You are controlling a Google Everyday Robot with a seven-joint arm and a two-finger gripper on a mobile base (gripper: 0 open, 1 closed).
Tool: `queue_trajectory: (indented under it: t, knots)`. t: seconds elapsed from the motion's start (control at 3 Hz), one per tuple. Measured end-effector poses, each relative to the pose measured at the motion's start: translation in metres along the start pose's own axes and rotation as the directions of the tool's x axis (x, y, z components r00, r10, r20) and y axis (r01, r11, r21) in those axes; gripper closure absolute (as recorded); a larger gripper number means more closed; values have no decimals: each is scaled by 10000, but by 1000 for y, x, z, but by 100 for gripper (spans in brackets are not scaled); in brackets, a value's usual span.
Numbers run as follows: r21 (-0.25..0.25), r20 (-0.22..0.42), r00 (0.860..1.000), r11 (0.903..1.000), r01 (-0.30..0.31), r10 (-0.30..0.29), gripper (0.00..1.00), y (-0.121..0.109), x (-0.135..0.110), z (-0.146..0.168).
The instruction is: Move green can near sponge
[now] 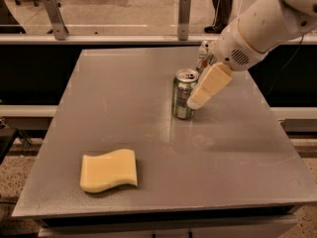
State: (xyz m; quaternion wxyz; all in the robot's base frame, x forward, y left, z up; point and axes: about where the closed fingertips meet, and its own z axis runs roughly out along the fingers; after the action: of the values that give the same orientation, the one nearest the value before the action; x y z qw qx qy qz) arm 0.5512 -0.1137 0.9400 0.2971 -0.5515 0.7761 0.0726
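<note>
The green can (182, 94) stands upright near the middle of the grey table (124, 93), its silver top with pull-tab showing. The pale-yellow sponge (109, 170) lies flat near the table's front left, well apart from the can. My gripper (197, 100) comes down from the upper right on a white arm. Its yellowish fingers (209, 85) slant down beside the can's right side, with the tip overlapping the can's edge.
A white can (203, 56) with a red and green logo stands behind the green can, partly hidden by my arm. A rail with metal posts (184, 18) runs behind the table. The table's front edge is close to the sponge.
</note>
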Motion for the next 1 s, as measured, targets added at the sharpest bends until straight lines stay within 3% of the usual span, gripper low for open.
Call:
queue_trajectory:
  t: [0.67,1.0]
  knots:
    - [-343,99,9999,9993,124,-121,0,4,-8,36]
    - [-604,102,9998,9980,177,-171,15,5,-8,45]
